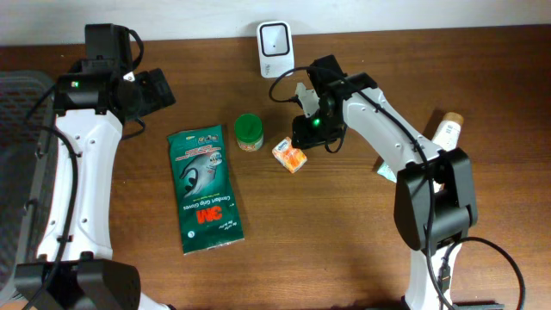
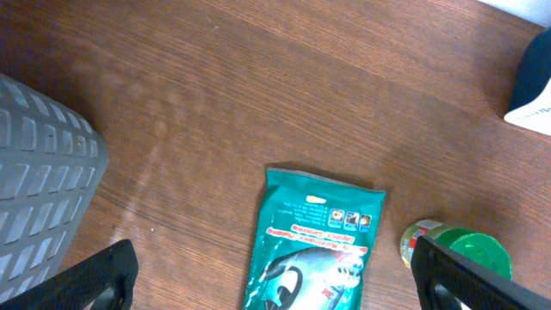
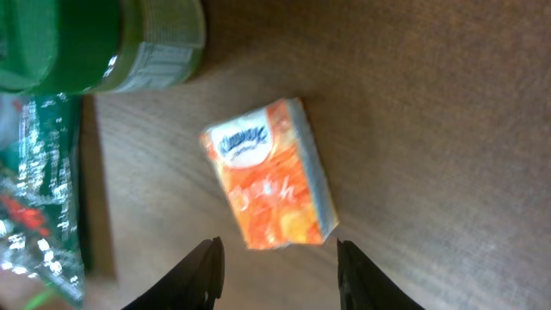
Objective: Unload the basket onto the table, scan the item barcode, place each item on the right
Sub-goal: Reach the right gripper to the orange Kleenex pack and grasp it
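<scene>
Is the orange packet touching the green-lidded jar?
Apart. The right wrist view shows a strip of bare table between the orange packet and the green-lidded jar; the overhead view shows the same gap.

The left arm [image 1: 82,164] and the right arm [image 1: 383,129] are white tubes with black joints [image 1: 108,43]. Each one has 1 small green light [image 1: 317,120] and thin black cables [image 1: 53,146] looping beside it. The 2 fingers [image 3: 200,275] on each wrist are plain black.

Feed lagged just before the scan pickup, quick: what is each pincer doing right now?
Left pincer: open, holding nothing.
Right pincer: open, close to the orange packet, not gripping it.
</scene>
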{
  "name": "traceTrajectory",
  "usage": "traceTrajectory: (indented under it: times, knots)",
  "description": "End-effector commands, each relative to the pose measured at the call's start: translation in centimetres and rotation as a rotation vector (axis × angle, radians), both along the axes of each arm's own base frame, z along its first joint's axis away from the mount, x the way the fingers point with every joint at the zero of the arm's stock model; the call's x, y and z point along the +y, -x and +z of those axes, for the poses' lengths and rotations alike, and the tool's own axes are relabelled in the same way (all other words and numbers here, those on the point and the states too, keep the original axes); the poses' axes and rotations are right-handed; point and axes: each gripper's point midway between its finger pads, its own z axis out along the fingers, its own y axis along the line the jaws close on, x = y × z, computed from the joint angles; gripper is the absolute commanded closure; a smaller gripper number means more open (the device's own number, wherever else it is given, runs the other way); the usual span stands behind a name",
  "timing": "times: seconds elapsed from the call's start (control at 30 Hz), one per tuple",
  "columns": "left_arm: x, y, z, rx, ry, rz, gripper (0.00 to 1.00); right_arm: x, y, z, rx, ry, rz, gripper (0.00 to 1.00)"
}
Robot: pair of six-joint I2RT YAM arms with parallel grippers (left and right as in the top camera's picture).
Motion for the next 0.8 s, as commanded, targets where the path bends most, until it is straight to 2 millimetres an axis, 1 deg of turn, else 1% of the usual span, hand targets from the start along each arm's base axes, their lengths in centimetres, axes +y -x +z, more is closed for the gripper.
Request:
traceTrajectory:
  times: [0.0, 0.07, 0.23, 0.3, 0.33, 0.4, 0.57, 0.67, 0.77]
  knots:
    - [0.1, -0.1, 0.5, -0.012, -0.006, -0.012, 0.01, -1.2, 0.2, -3.2, 0.031, 0.047, 0.005, 0.60]
    - [0.1, -0.1, 0.5, -0.011, -0.006, -0.012, 0.01, -1.5, -0.2, -4.3, 0.029, 0.045, -0.004, 0.61]
    - [0.1, -0.1, 0.5, -0.012, -0.006, -0.012, 0.00, -0.8, -0.7, -4.5, 0.036, -0.033, -0.007, 0.61]
    - [0.1, -0.1, 0.5, -0.012, -0.006, -0.012, 0.01, -0.8, -0.4, -5.1, 0.057, -0.031, -0.006, 0.62]
    - [0.1, -0.1, 0.5, -0.012, -0.005, -0.012, 0.01, -0.7, -0.3, -5.3, 0.066, -0.038, -0.004, 0.65]
    - [0.1, -0.1, 0.5, -0.011, -0.006, -0.012, 0.01, -0.2, 0.1, -5.7, 0.090, -0.062, 0.001, 0.66]
    - [0.1, -0.1, 0.5, -0.012, -0.005, -0.012, 0.01, 0.6, 0.6, -5.5, 0.113, -0.103, 0.013, 0.66]
    - [0.1, -0.1, 0.5, -0.012, -0.006, -0.012, 0.01, 0.4, 1.2, -5.7, 0.136, -0.095, 0.010, 0.66]
    - [0.1, -0.1, 0.5, -0.012, -0.006, -0.012, 0.01, 0.2, 1.7, -6.4, 0.153, -0.091, 0.005, 0.66]
